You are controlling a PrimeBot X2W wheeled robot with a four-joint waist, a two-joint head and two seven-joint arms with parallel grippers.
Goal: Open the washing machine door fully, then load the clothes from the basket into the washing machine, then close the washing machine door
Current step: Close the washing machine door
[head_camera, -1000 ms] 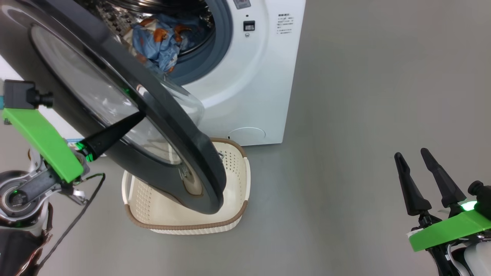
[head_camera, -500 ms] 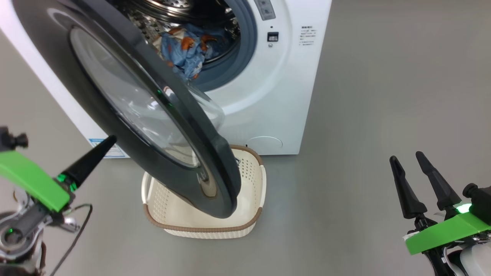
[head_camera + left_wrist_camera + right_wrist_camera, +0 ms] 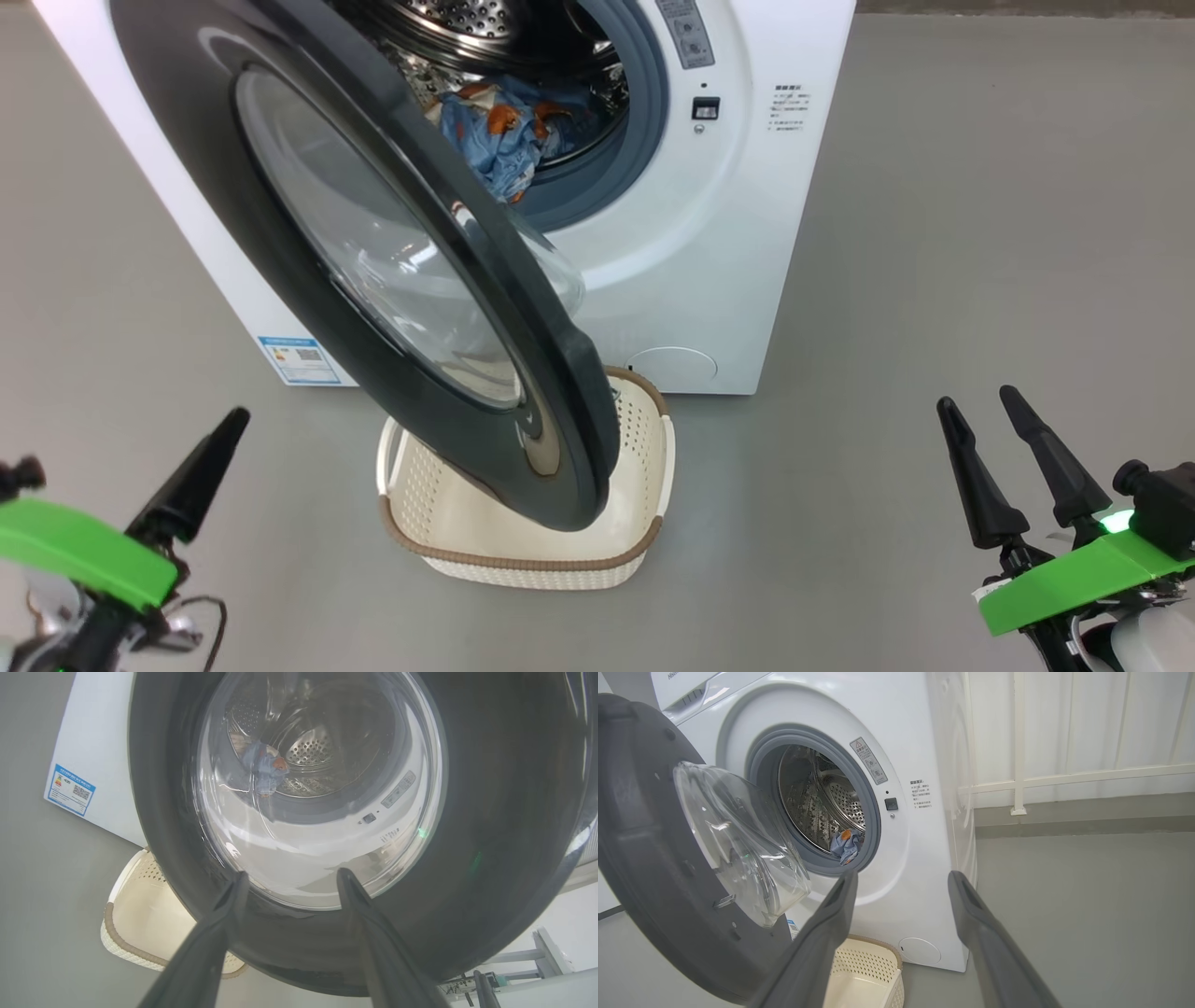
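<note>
Door (image 3: 373, 261) half-open: glossy blk rim, clear bowl.

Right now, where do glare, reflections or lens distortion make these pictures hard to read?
Head view: sheen and reflections on the door, rim and glass. Left wrist view: the wide lens bulges the door, and the clothes look warped through the glass. Right wrist view: the right end effector looks soft near the lens; the washing machine is sharp.
</note>
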